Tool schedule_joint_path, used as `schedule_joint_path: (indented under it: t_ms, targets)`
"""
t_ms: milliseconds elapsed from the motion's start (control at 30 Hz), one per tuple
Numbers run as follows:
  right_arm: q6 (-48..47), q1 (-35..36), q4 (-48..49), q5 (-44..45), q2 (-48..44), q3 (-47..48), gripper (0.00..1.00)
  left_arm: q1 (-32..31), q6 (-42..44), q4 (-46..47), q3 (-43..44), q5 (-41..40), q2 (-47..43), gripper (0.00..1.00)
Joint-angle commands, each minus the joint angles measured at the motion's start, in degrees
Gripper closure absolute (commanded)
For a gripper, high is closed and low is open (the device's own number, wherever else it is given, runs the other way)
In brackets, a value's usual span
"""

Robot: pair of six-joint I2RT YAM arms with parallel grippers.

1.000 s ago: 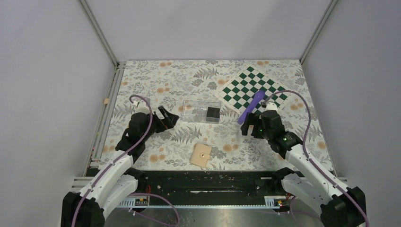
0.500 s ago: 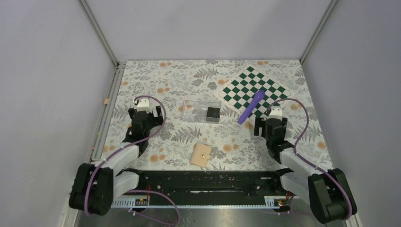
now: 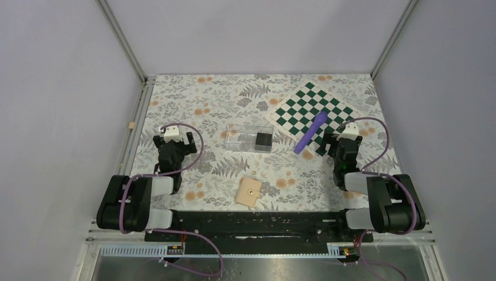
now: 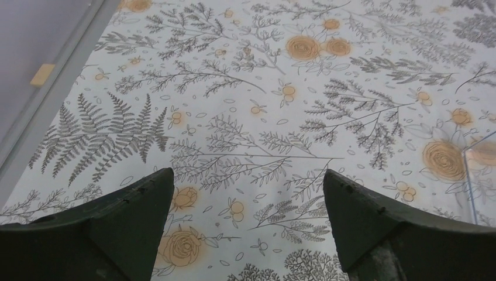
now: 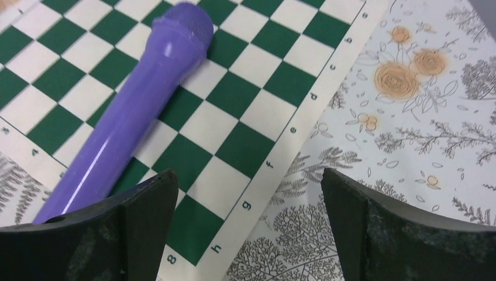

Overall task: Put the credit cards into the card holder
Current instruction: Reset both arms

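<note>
The card holder point(image 3: 248, 192), a small tan folded wallet with a dark centre snap, lies shut on the floral table near the front middle. No credit cards can be made out as such. My left gripper point(image 3: 174, 142) is open and empty over bare cloth at the left, its fingers wide apart in the left wrist view point(image 4: 248, 175). My right gripper point(image 3: 342, 141) is open and empty at the right, over the chessboard's near corner in the right wrist view point(image 5: 247, 174). Both are well away from the card holder.
A clear plastic box point(image 3: 248, 137) holding a black block point(image 3: 262, 139) stands at mid table; its edge shows in the left wrist view point(image 4: 478, 181). A green-and-white chessboard mat point(image 3: 313, 108) lies back right with a purple toy microphone point(image 3: 311, 133) point(image 5: 126, 111) on it.
Both arms have moved lower over the table. The left gripper moved left, away from the clear box. The right gripper moved right and back, beside the microphone.
</note>
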Motion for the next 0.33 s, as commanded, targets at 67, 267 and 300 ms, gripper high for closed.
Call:
schedule_joint_path:
  t_ms: [67,267,300]
  targets:
    - [0.03,-0.43,10.28,1.13,0.46,0.63,0.02,-0.05,-0.81,6.9,2.04,-1.57,-0.07,0.01]
    - [0.18,-0.43,9.51,1.2,0.27,0.84,0.02,-0.14,1.32,7.05,2.28,3.57,0.13,0.01]
    - [0.18,-0.43,9.55,1.26,0.23,0.83,0.02,-0.11,1.32,7.03,1.91,4.08,-0.1,0.01]
